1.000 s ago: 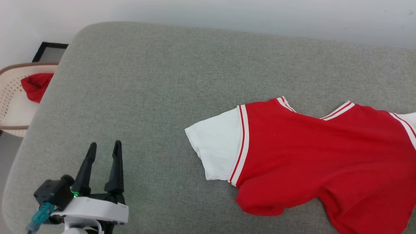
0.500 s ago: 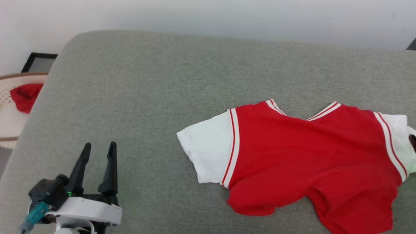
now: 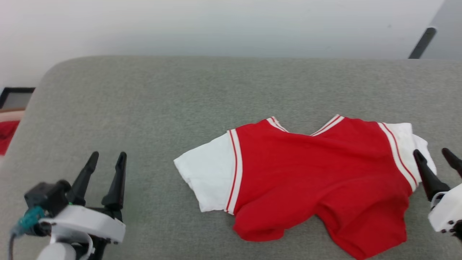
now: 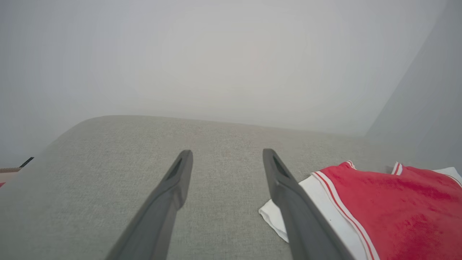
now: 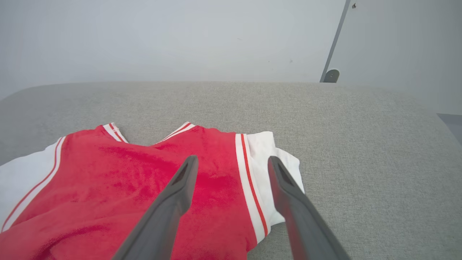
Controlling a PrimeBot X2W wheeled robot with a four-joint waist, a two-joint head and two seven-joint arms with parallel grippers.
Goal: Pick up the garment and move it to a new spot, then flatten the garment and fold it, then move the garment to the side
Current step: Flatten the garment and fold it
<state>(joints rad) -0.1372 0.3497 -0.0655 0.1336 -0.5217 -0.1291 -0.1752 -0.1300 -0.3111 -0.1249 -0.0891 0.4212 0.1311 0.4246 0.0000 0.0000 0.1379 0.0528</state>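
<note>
The red-and-white jersey shirt (image 3: 306, 173) looks limp and light; pinch its shoulder seam just ahead of the spread, empty right hand (image 3: 431, 151); left hand (image 3: 108, 155) likewise spread.

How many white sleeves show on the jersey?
2: left sleeve spread flat at the jersey's left end; right sleeve bunched at its right end, beside the right hand.

Left gripper (image 3: 108, 155): two long black fingers (image 3: 117, 180) tapering to blunt tips, mounted on a curved white housing (image 3: 86, 224). Green indicator light (image 3: 71, 204) at the finger base. A black block (image 3: 45, 193) outboard of the fingers carries a teal connector (image 3: 29, 218) and a grey cable (image 3: 11, 242). Right gripper (image 3: 431, 151): matching fingers, white shell (image 3: 445, 211) with small dark dots (image 3: 447, 230) along its rear edge.
</note>
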